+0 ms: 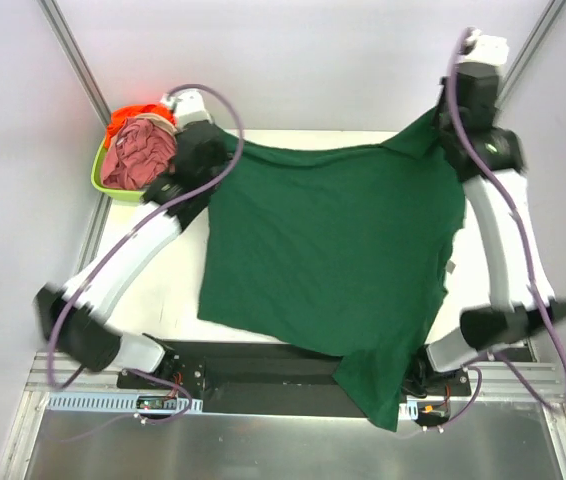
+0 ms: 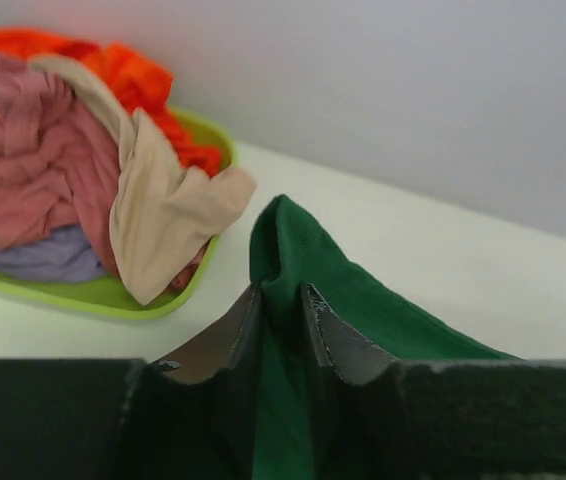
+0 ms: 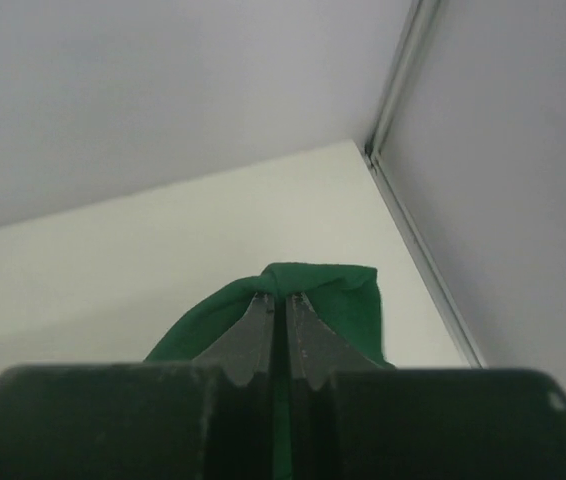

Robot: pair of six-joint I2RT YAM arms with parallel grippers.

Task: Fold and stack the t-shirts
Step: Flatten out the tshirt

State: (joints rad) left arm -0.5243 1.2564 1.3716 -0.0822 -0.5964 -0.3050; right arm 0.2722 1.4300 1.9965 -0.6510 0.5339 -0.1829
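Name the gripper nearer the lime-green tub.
Left. The left gripper, pinching the green t-shirt, is beside the tub; the right gripper holds the opposite corner, across the table.

tub [image 2: 113, 298] cut off, L edge | lav. shirt [image 2: 48, 255] mostly buried

**White-walled cell, white table**

Plain matte pale grey-white walls [image 1: 293, 60] on the back and both sides. Slim aluminium corner posts [image 1: 76, 55] run along the wall joints. Flat white tabletop [image 1: 178, 300]. Black mounting plate [image 1: 263, 365] and brushed steel sheet [image 1: 283, 450] at the near edge. Even, soft light.
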